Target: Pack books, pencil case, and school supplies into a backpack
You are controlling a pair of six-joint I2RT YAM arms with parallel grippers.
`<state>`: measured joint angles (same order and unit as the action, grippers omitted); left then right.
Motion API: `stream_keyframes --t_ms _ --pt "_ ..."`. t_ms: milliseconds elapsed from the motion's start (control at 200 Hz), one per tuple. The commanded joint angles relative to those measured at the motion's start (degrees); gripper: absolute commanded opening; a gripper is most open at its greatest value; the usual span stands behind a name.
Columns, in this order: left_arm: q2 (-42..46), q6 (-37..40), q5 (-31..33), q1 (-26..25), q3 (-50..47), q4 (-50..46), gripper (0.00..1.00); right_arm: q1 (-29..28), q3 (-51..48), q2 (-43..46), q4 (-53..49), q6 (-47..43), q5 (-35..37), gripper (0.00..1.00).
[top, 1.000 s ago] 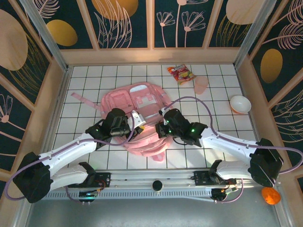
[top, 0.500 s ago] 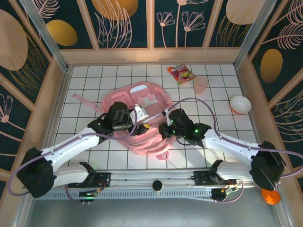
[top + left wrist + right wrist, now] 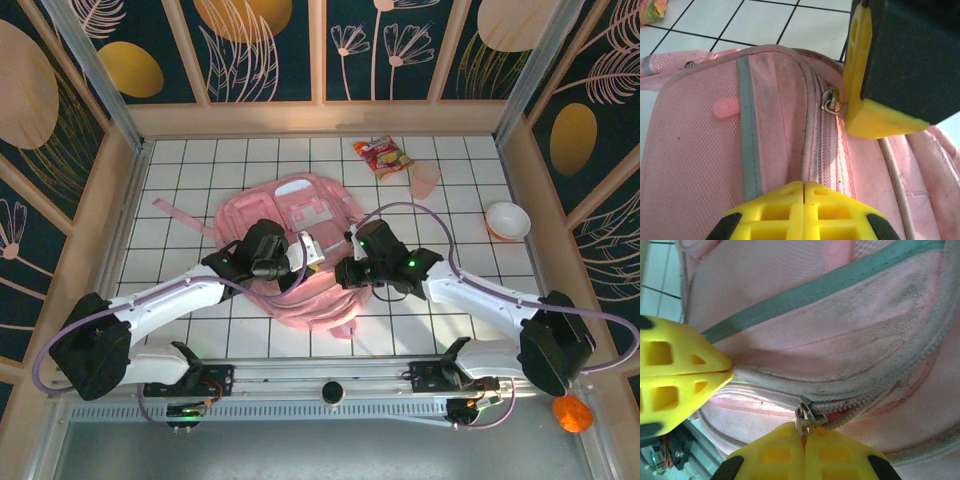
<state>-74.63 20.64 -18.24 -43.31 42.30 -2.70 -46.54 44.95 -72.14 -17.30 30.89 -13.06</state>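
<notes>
Grip on the left first: your left gripper (image 3: pixel 804 186) was clamped on the backpack (image 3: pixel 300 200), pads pressed together over the seam beside the zip. That backpack lay flat at the middle of the table (image 3: pixel 190 160), between your two arms. From those left jaws the zip ran lengthways straight to the zip pull (image 3: pixel 807 416). Your right gripper (image 3: pixel 803 429) sat right there, jaws closed on the pull. The right arm was nearer, so I'd judge the slide was its job, along the zip line, with the left holding the cloth taut. Soft pink mesh, grey stripe, grubby stitching.
</notes>
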Motion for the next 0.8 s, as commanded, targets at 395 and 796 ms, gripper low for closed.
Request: stream_keyframes --t_ms 395,796 --pt "2.1 -3.6 -0.7 0.7 -1.8 3.1 0.00 -9.8 8.8 -6.4 -11.7 2.7 25.2 0.39" --pt "3.5 -4.7 -0.7 0.5 -1.1 4.8 0.46 -9.2 10.0 -7.8 -10.7 -3.2 30.2 0.06"
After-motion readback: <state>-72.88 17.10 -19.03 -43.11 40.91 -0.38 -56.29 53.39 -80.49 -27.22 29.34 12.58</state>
